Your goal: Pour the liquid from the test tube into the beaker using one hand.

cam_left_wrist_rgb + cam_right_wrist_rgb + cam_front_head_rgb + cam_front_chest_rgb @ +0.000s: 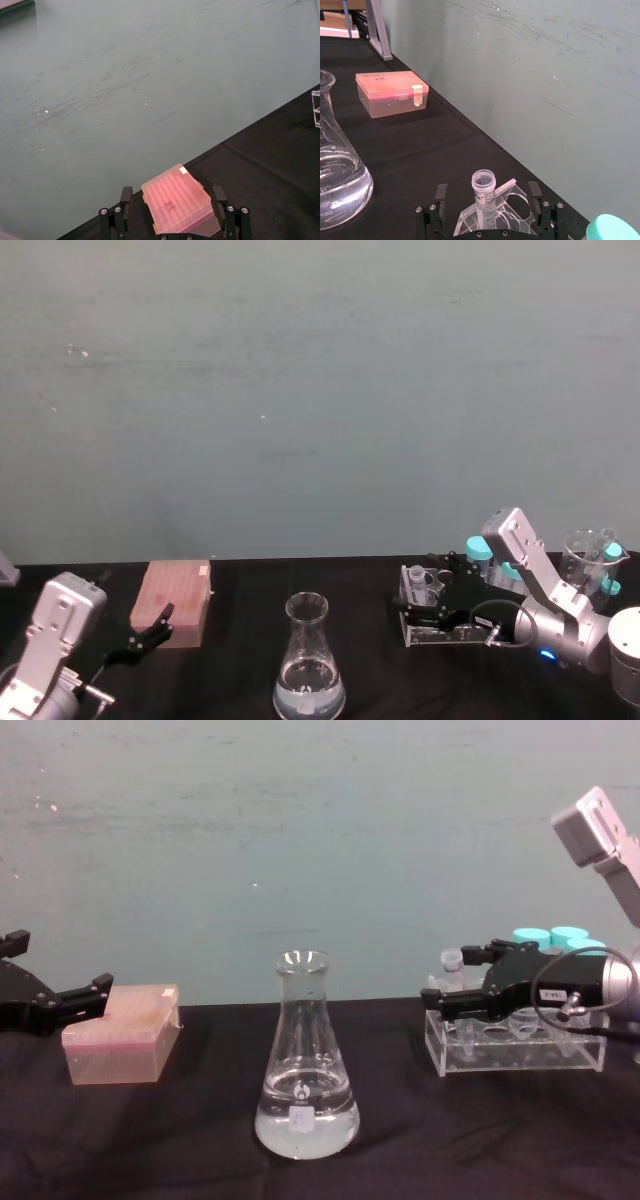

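- The counter (240, 640) is covered in black and runs back to a grey-green wall (320, 390)
- A pink box (175, 602) with a closed lid lies on the left side, close to the wall
- The beaker (308, 660) stands upright near the front middle, well apart from the box
- A clear rack (515, 1055) sits flat on the right side, level with the box
- A clear container (590, 555) stands at the far right, behind the rack

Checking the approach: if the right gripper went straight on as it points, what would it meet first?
Probably the test tube, upright in the rack, in line between the right gripper's open fingers; depth unclear.
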Action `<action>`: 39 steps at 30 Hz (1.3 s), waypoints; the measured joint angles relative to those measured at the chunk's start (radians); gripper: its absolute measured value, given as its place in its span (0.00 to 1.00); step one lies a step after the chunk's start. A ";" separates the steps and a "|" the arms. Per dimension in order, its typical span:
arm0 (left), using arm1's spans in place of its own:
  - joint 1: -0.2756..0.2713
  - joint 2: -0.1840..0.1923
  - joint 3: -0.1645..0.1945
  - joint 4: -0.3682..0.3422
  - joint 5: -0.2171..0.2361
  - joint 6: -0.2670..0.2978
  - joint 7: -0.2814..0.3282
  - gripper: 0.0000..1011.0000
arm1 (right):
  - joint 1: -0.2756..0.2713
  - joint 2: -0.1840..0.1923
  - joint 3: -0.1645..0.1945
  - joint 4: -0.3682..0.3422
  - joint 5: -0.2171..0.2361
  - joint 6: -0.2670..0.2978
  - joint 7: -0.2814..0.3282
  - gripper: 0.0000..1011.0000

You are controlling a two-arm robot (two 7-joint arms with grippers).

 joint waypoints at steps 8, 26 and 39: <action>0.000 0.000 0.000 0.000 0.000 0.000 0.000 0.99 | -0.001 0.001 -0.001 -0.001 0.000 0.000 0.000 0.90; 0.000 0.000 0.000 0.000 0.000 0.000 0.000 0.99 | -0.002 0.001 -0.001 -0.001 0.001 0.001 -0.002 0.33; 0.000 0.000 0.000 0.000 0.000 0.000 0.000 0.99 | -0.002 0.001 -0.001 -0.001 0.002 0.001 -0.002 0.20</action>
